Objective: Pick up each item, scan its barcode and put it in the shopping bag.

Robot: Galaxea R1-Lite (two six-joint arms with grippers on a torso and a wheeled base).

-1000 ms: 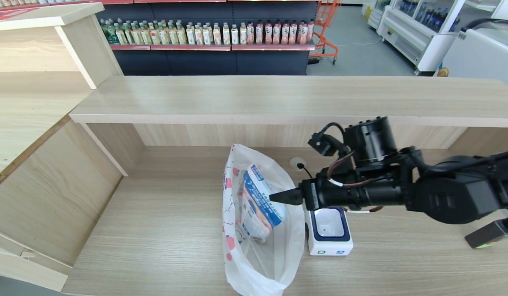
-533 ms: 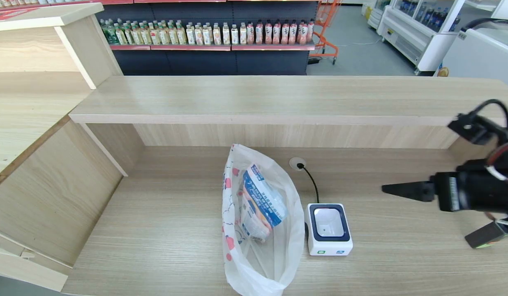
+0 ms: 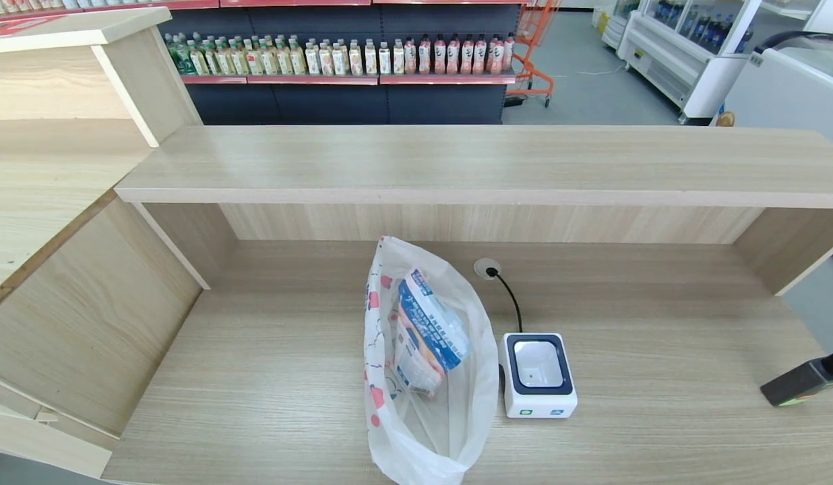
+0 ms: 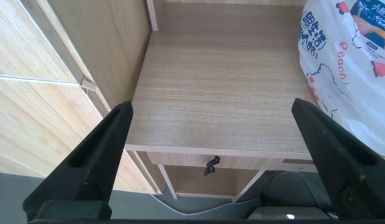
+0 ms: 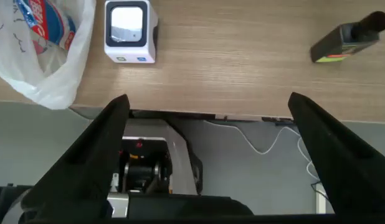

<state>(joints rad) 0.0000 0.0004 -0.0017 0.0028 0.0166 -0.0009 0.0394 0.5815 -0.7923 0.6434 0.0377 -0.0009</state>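
Observation:
The white shopping bag (image 3: 423, 377) with pink print stands open mid-counter. A blue and white packet (image 3: 426, 330) rests upright inside it. Just right of the bag sits the white barcode scanner (image 3: 539, 374) with a dark blue rim. My left gripper (image 4: 212, 107) is open and holds nothing; it hangs before the counter's front edge, left of the bag (image 4: 345, 68). My right gripper (image 5: 208, 99) is open and holds nothing; it sits back from the front edge, with the scanner (image 5: 130, 31) and the bag (image 5: 37, 56) beyond it.
A black bottle lies at the counter's right edge, seen too in the right wrist view (image 5: 348, 40). A raised wooden ledge (image 3: 457, 162) runs along the back, and a wooden side panel (image 3: 86, 316) walls the left. The scanner's cable (image 3: 507, 296) runs to a hole.
My right arm pulled back from the bag's mouth, swung right and left the head view. The packet stays in the bag.

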